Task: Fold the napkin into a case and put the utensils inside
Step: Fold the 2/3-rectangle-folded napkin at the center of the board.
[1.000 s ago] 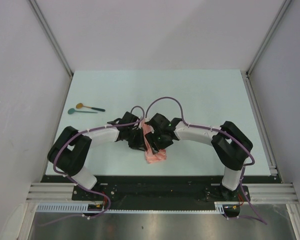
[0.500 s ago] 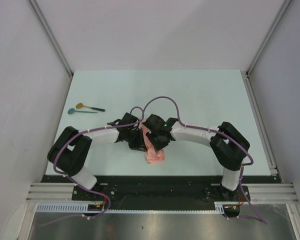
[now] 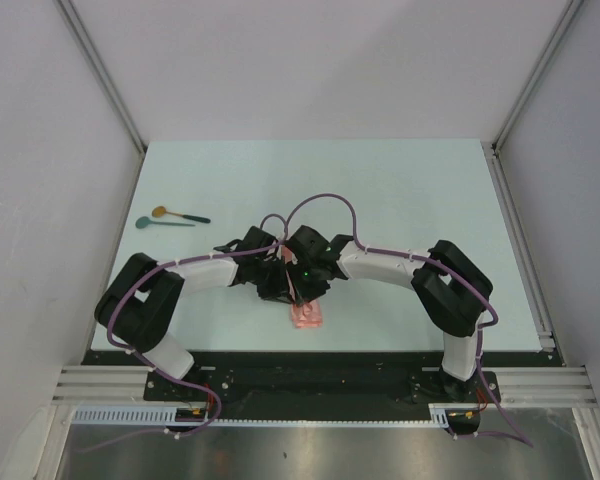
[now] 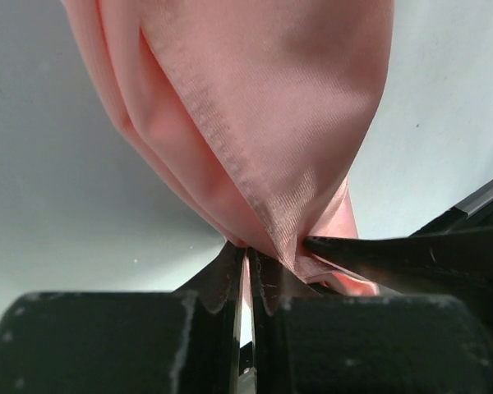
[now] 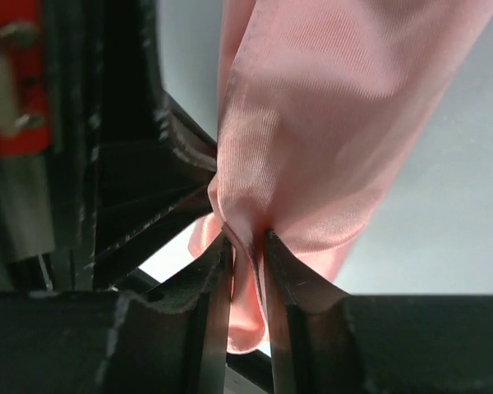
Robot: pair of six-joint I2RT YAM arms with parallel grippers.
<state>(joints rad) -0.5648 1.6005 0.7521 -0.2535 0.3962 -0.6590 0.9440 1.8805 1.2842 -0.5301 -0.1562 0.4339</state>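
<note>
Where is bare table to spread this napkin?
Free: the far half of the table, and the right strip along the rail. Crowded: near centre, where the left pincer and right pincer pinch the napkin; spoons lie by the left edge.

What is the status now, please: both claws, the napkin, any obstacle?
Left claw shut on napkin. Right claw shut on it too. Napkin bunched, not folded yet. Spoons lie apart at left, nothing blocking.

our left arm (image 3: 195,270), right arm (image 3: 385,265): white links, black joints | our cables (image 3: 325,197): purple | our left claw (image 4: 248,256): black, scuffed
</note>
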